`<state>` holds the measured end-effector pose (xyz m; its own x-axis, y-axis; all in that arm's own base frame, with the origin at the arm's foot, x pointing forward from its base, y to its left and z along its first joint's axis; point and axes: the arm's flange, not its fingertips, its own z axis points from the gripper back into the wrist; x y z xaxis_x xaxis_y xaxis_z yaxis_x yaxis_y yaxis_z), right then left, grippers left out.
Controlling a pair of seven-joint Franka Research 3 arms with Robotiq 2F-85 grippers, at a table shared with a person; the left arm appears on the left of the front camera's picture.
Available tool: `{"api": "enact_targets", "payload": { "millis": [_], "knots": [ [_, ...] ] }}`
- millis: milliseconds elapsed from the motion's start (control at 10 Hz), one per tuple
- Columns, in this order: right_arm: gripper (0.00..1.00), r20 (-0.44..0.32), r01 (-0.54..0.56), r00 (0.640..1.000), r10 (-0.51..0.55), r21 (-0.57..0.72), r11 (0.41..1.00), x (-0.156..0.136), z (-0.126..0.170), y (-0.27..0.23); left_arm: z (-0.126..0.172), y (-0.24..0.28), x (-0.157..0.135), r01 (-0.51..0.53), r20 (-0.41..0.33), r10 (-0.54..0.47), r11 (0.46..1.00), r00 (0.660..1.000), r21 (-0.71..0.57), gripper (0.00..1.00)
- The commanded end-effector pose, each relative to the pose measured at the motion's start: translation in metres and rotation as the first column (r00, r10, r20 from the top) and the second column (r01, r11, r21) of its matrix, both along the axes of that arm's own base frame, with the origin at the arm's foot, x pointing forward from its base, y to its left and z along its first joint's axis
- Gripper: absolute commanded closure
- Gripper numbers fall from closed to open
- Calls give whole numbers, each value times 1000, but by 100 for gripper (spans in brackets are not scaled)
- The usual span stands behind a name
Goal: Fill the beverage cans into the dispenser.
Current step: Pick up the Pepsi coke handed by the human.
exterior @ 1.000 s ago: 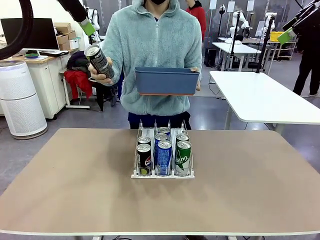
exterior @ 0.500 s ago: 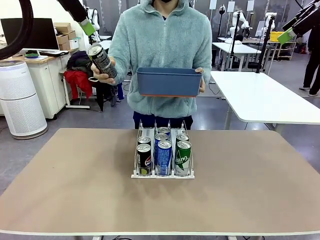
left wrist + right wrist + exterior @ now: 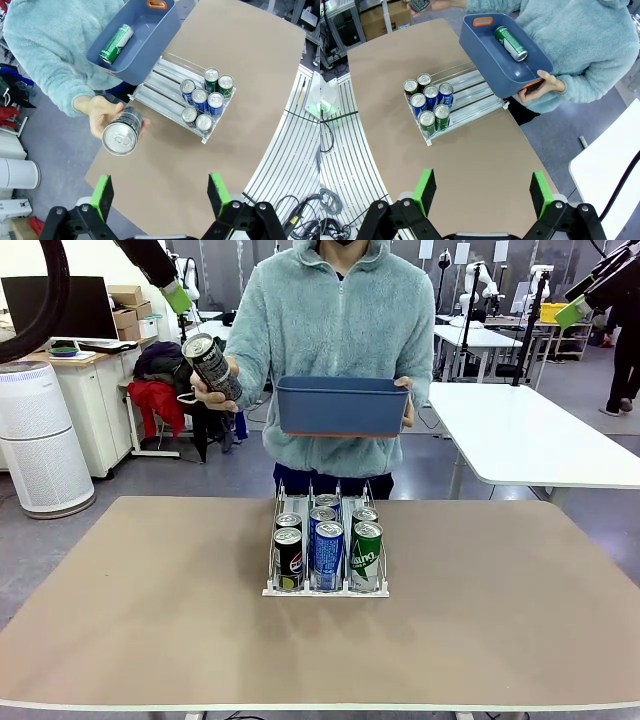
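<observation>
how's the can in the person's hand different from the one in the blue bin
The held can is black; the bin can is green. The held can is tilted in the person's hand; the bin can lies on its side, loose in the blue bin. Both are slim, silver-topped, outside the dispenser.

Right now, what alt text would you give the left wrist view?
A person's hand holds a black can up toward the open left gripper. The person also holds a blue bin with one green can in it; on the table, the dispenser has seven cans bunched at one end.
</observation>
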<state>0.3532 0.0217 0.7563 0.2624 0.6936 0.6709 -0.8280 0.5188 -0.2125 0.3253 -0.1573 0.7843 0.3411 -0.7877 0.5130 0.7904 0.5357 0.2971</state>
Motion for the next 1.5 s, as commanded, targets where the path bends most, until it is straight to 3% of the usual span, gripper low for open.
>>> {"api": "enact_targets", "payload": {
  "millis": [0, 300, 800, 1400],
  "knots": [
    [0, 7, 2, 1000, -2, 1, 1000, 1, -1, 0, -10, 3, 8, 9, -1, -9, 999, 1000, -37, 0],
    [0, 7, 2, 1000, -2, 1, 1000, 1, -1, 0, -24, 7, 21, -3, 48, 5, 998, 999, -56, 0],
    [0, 7, 2, 1000, -2, 1, 1000, 1, -1, 0, -49, 19, 44, -24, 70, 32, 993, 997, -115, 0],
    [0, 7, 2, 1000, -2, 1, 1000, 1, -1, 0, -74, 22, 68, -72, 29, 79, 980, 996, -185, 0]
  ]
}}
